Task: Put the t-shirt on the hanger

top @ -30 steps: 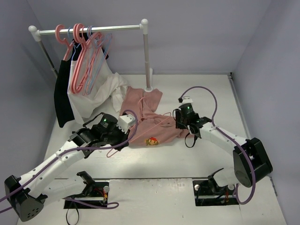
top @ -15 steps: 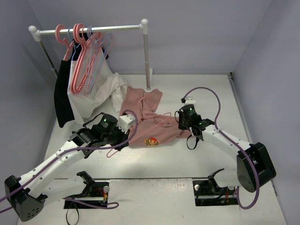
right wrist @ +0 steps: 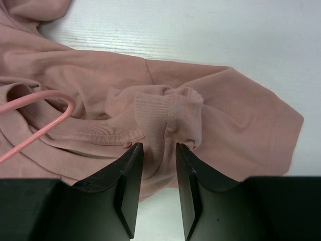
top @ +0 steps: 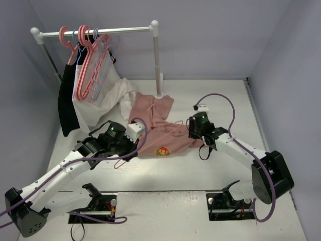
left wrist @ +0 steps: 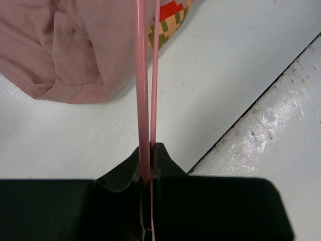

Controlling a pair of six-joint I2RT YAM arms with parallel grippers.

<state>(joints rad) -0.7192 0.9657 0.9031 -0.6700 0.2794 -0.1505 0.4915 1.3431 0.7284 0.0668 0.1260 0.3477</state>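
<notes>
The hanger (left wrist: 142,75) is clamped in the left gripper (left wrist: 149,153), presumably for threading. The t-shirt (right wrist: 225,115) collar fold is straddled by the right gripper (right wrist: 159,153); whether it is gripped cannot be told.

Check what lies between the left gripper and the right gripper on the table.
The t-shirt, crumpled, with the hanger lying across it. The top external view shows both filling that stretch.

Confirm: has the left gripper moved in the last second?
No. In the top view the left gripper sits where it was relative to the rack's right post, jaws shut on the hanger.
</notes>
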